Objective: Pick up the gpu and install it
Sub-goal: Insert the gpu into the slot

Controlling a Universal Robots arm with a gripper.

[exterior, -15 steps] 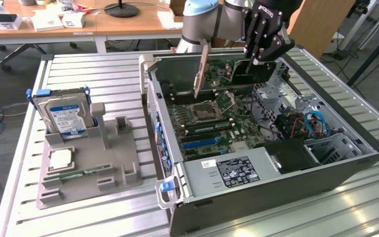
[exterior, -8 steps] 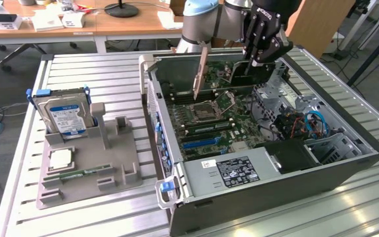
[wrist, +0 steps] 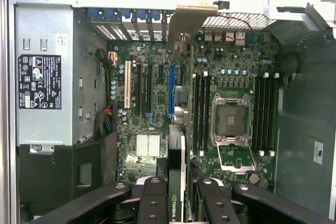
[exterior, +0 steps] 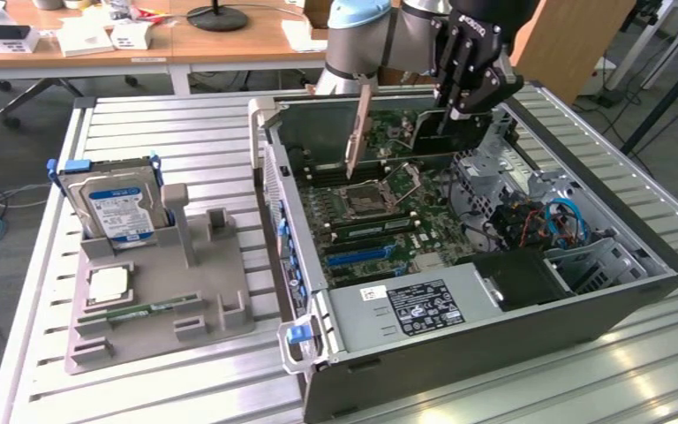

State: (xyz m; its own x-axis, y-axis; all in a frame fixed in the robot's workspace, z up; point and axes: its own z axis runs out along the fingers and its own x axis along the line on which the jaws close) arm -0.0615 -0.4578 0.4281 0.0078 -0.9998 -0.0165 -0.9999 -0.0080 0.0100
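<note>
Gripper holds gpu edgewise, long axis toward rear slots.

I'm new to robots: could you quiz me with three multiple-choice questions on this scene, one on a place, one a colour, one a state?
1. Where does the hard drive stand? A) inside the computer case B) on the grey holder C) on the floor
2. Its label's main colour? A) red B) yellow C) blue
3. The gripper is: A) shut on the gpu B) open and empty C) holding a cable
Answers: B, it stands upright in that holder; C, the label shows blue; A, its fingers clamp the card.
</note>
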